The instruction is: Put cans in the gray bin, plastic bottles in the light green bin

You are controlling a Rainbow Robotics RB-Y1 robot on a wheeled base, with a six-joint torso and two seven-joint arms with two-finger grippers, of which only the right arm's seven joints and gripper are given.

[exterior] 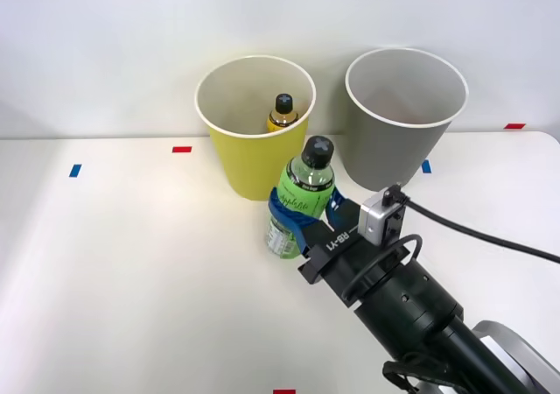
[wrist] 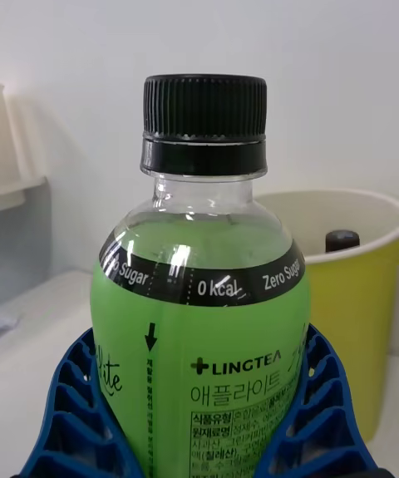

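My right gripper [exterior: 306, 212] is shut on a plastic bottle [exterior: 302, 188] of green liquid with a green label and a black cap. The bottle is upright, its base well above the white table, right in front of the light green bin [exterior: 245, 162]. In the wrist view the blue ribbed fingers [wrist: 75, 411] clasp both sides of the bottle [wrist: 199, 295]. A yellowish bottle [exterior: 282, 114] stands inside the light green bin, and its dark cap [wrist: 342, 239] peeks over the rim of the bin [wrist: 353, 295]. The gray bin [exterior: 394, 149] stands to the right of it. The cans are out of view.
The two bins stand side by side at the back of the table [exterior: 131, 263], against a white wall. Small red tape [exterior: 181, 149] and blue tape [exterior: 74, 170] marks lie on the tabletop. A black cable [exterior: 490, 236] runs from my wrist to the right.
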